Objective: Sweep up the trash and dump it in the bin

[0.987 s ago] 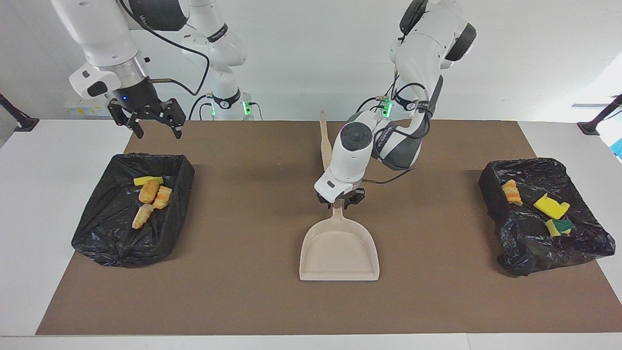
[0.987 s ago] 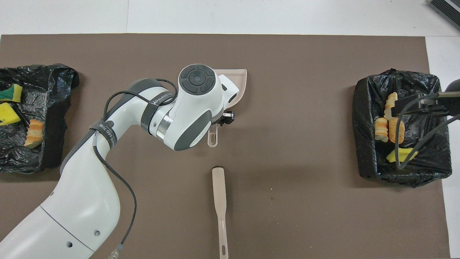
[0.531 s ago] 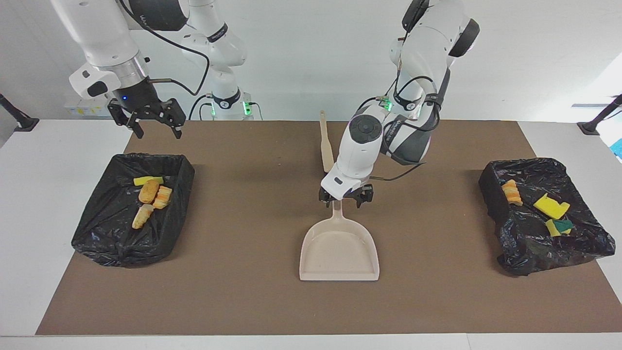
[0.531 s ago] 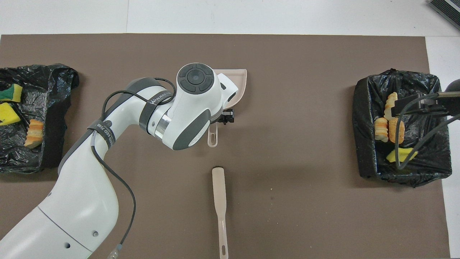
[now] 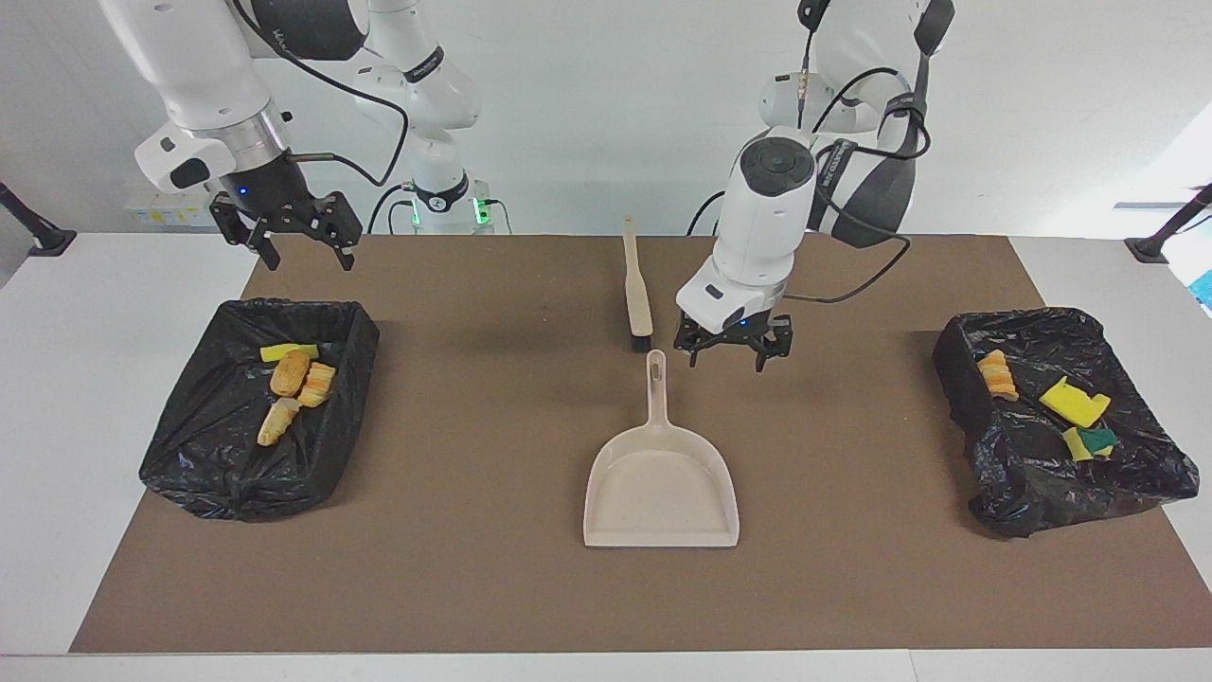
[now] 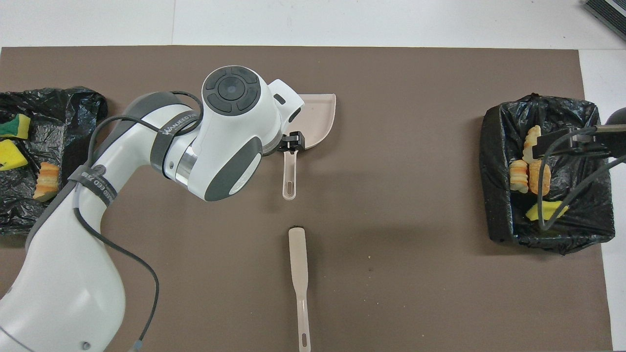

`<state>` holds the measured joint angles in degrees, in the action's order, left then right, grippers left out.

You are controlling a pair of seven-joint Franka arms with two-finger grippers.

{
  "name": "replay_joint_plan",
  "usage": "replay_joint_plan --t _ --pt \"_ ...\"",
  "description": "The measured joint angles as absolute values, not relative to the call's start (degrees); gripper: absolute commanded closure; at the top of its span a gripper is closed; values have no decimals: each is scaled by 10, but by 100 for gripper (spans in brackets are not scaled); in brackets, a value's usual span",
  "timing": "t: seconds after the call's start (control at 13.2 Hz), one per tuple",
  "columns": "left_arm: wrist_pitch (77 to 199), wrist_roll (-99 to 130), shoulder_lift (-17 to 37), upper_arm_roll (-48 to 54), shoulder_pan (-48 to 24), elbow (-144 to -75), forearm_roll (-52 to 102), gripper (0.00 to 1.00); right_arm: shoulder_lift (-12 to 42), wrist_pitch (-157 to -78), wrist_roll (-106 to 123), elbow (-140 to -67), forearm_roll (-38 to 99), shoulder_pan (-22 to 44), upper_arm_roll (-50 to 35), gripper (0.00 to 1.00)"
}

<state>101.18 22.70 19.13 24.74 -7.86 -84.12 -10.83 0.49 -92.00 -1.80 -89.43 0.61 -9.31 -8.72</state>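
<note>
The trash lies in two black-lined bins. Bread lumps and a yellow bit [image 5: 290, 372] [image 6: 528, 173] sit in the bin [image 5: 189, 455] [image 6: 499, 195] at the right arm's end. Yellow sponge bits and a bread lump [image 5: 1075, 402] [image 6: 11, 154] sit in the bin [image 5: 1023, 493] [image 6: 78, 146] at the left arm's end. My left gripper [image 5: 727, 358] hangs open and holds nothing, over the mat beside the handle of the beige dustpan [image 5: 660, 483] [image 6: 320, 115]. My right gripper [image 5: 308, 258] waits open, holding nothing, high over its bin.
The beige brush [image 5: 635, 289] [image 6: 299, 274] lies on the brown mat [image 5: 473, 568], nearer to the robots than the dustpan and in line with its handle. In the overhead view the left arm's wrist covers part of the dustpan.
My left gripper opened off the dustpan handle, rose and drew back toward the left arm's end. The dustpan stayed flat on the mat. The right arm has not moved.
</note>
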Motion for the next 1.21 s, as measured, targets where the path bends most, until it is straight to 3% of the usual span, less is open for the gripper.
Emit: replay_joint_plan --t 0.46,1.21 --pt "852 201 73 214 -71 -840 -65 0 5 -920 -18 -894 6 -93 -87 0" --pt "779 93 -53 86 -69 -895 7 0 5 -920 -18 -894 6 -93 -87 0"
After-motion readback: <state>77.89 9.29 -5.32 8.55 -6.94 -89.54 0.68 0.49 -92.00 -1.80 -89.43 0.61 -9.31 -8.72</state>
